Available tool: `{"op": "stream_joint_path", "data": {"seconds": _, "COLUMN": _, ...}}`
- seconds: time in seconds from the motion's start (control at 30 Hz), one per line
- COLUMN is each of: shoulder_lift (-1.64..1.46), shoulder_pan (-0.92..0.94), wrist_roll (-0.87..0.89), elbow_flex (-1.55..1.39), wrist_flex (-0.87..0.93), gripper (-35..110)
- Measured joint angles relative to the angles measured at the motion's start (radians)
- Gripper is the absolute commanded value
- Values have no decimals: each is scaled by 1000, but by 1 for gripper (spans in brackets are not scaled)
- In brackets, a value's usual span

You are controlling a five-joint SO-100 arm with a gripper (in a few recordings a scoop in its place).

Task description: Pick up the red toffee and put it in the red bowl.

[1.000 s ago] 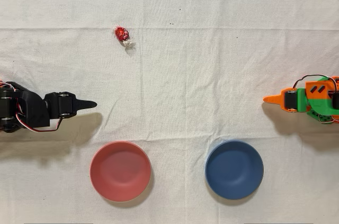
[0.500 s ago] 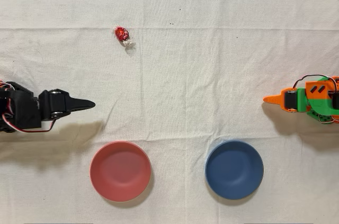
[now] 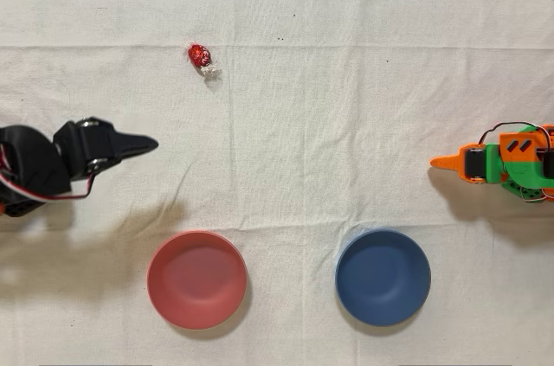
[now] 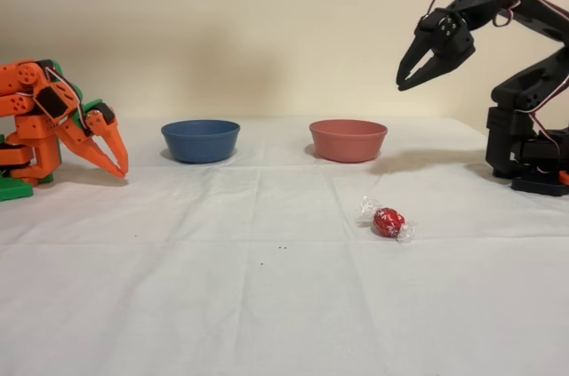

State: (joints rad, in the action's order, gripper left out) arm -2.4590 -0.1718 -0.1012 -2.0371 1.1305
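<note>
Counter: the counter (image 4: 178, 305) is covered in creased white cloth, matte and woven.
Black arm: the black jointed plastic arm (image 4: 524, 83) is raised high; its jaws (image 4: 416, 74) are shut, empty, pointing down, well above the cloth.
Red bowl: the round salmon-red plastic bowl (image 3: 196, 279) is smooth, matte, empty.
Blue bowl: the round blue plastic bowl (image 3: 383, 277) has the same shape and stands beside the red one.
Red toffee: the small round candy in shiny red foil (image 3: 199, 56) has clear crinkled twisted ends and lies on the cloth, well apart from both bowls.
</note>
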Motion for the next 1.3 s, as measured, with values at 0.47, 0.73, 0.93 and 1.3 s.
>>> {"op": "stream_joint_path", "data": {"seconds": 0.47, "shoulder_lift": 336, "shoulder_pan": -190, "wrist_roll": -101, "elbow_flex": 258, "wrist_flex": 35, "gripper": 0}}
{"op": "stream_joint_path", "data": {"seconds": 0.73, "shoulder_lift": 460, "shoulder_pan": -305, "wrist_roll": -101, "elbow_flex": 356, "wrist_flex": 37, "gripper": 0}}
{"op": "stream_joint_path", "data": {"seconds": 0.93, "shoulder_lift": 543, "shoulder_pan": -371, "wrist_roll": -120, "elbow_flex": 408, "wrist_flex": 35, "gripper": 0}}
{"op": "stream_joint_path", "data": {"seconds": 1.3, "shoulder_lift": 653, "shoulder_pan": -437, "wrist_roll": -101, "elbow_flex": 417, "wrist_flex": -61, "gripper": 13}}
